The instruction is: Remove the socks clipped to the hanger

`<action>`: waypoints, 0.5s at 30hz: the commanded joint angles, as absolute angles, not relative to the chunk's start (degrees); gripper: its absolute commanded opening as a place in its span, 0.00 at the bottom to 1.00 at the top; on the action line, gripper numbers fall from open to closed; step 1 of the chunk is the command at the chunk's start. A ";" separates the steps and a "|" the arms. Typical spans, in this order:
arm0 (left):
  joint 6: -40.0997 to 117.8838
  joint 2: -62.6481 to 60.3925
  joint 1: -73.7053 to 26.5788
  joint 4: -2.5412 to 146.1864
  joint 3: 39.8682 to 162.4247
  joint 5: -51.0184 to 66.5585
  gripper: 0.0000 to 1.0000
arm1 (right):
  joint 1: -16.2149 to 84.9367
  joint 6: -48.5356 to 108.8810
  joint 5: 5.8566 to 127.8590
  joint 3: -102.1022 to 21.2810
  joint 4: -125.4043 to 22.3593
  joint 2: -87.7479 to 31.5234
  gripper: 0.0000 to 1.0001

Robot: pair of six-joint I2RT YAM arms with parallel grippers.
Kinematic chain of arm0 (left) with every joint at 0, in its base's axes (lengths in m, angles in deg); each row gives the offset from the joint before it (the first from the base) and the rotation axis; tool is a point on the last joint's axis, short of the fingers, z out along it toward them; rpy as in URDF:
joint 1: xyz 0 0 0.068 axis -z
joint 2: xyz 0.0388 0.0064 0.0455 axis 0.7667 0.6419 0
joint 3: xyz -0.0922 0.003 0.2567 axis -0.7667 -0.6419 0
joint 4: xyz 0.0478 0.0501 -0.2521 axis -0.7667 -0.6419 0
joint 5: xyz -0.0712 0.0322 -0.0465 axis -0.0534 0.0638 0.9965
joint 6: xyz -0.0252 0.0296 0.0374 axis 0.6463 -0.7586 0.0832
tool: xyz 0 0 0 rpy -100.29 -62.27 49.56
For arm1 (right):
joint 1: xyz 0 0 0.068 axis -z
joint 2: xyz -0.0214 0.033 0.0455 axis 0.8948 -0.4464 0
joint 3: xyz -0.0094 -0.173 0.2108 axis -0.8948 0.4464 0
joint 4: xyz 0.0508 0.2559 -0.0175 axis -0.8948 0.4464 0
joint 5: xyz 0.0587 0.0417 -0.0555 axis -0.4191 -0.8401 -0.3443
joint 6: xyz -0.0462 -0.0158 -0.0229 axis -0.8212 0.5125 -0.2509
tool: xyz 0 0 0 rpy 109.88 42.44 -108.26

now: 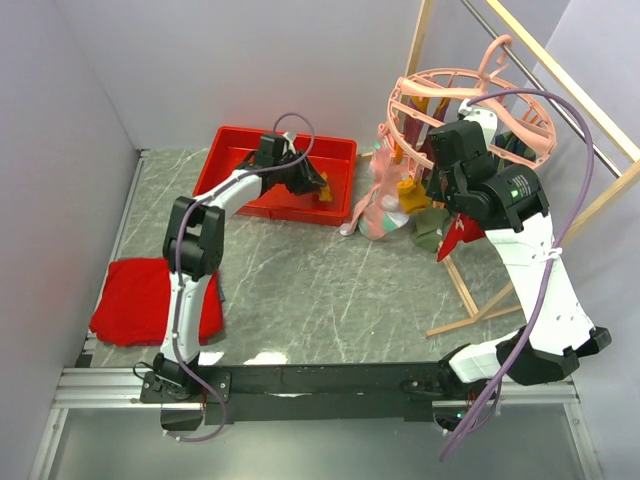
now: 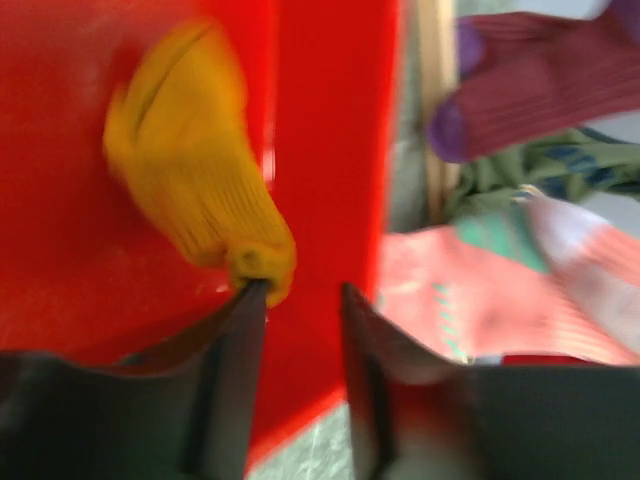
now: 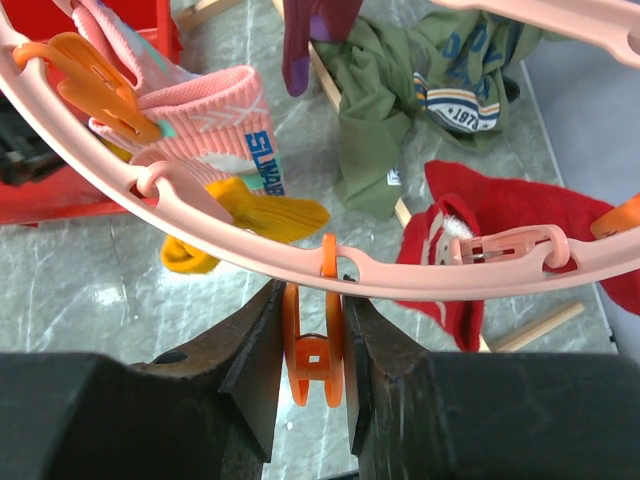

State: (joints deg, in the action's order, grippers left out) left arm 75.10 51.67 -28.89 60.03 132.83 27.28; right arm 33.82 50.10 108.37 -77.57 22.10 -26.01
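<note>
The pink ring hanger [image 1: 470, 105] hangs from the metal rod at the back right. Under it hang a pink-and-mint sock [image 1: 375, 205], a mustard sock [image 1: 408, 195], an olive sock [image 1: 430, 232] and a red sock [image 1: 462, 232]. My right gripper [image 3: 313, 300] is shut on an empty orange clip [image 3: 313, 355] that dangles from the ring [image 3: 200, 215]. My left gripper [image 2: 300, 290] is over the red bin [image 2: 330, 150], jaws apart. A blurred yellow sock [image 2: 190, 170] touches the tip of its left finger [image 2: 245, 330]. A maroon sock [image 2: 540, 90] shows beyond.
The red bin [image 1: 240, 160] stands at the back centre. A flat red cloth [image 1: 150, 300] lies at the front left. The wooden rail frame [image 1: 560, 60] and its legs [image 1: 465, 290] stand on the right, beside my right arm.
</note>
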 commanded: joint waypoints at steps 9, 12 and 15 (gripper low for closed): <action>70.99 34.05 -27.83 56.18 125.41 25.70 0.91 | 35.80 50.17 105.00 -76.06 22.94 -24.99 0.00; 71.87 25.79 -25.64 57.50 117.86 24.03 0.89 | 36.07 49.73 104.47 -74.91 22.06 -24.03 0.00; 74.42 19.02 -21.25 59.70 110.38 24.56 0.86 | 36.59 49.29 104.21 -74.38 21.80 -23.59 0.00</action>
State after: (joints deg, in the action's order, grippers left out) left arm 73.38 28.06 -26.64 56.31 116.35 24.50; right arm 35.87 50.27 105.55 -75.25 21.97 -25.77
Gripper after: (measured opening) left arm 0.871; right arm 0.328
